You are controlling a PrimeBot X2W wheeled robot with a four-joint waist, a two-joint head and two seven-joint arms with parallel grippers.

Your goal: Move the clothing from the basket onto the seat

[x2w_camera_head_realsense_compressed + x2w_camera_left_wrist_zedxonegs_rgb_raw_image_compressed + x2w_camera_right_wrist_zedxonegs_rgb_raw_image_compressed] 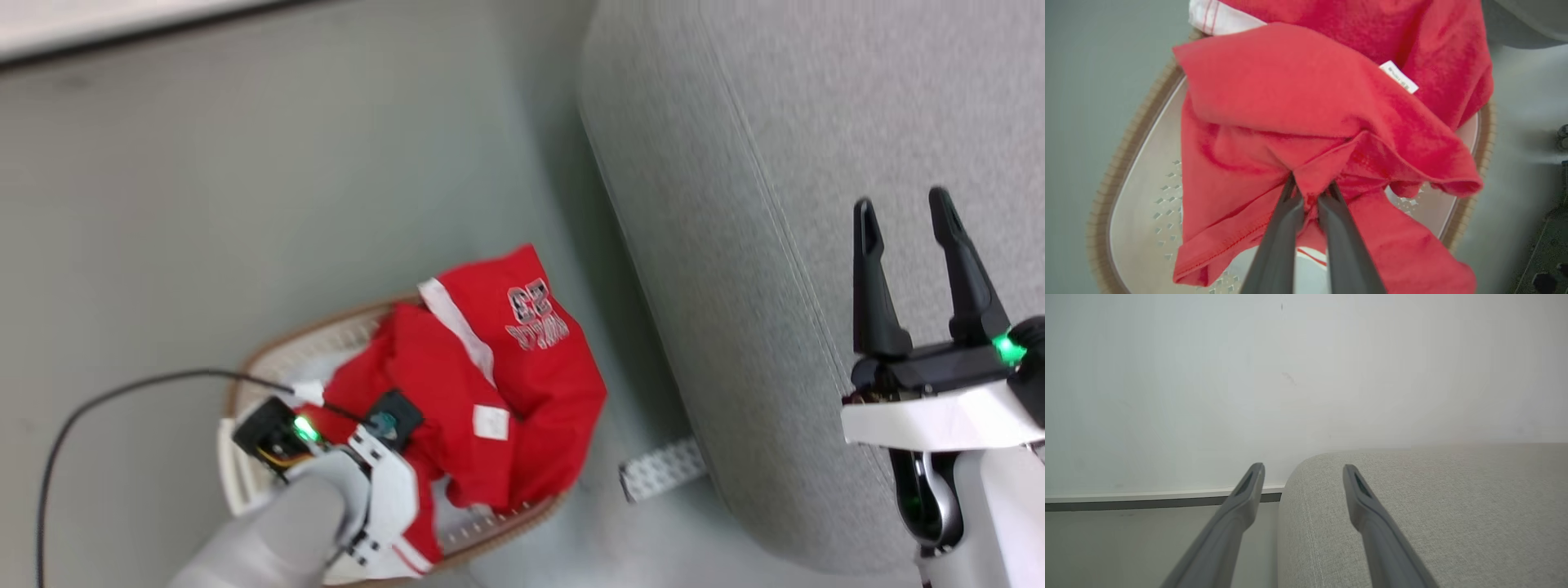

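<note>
Fingers of left gripper (1311, 183) pinched onto a fold of the clothing (1298, 110). Both red garments heaped in the basket (1133, 175), shorts spilling over its rim. Right gripper (901, 201) spread, empty, above the seat (735, 163). Nothing transferred yet; lift and carry remain.
</note>
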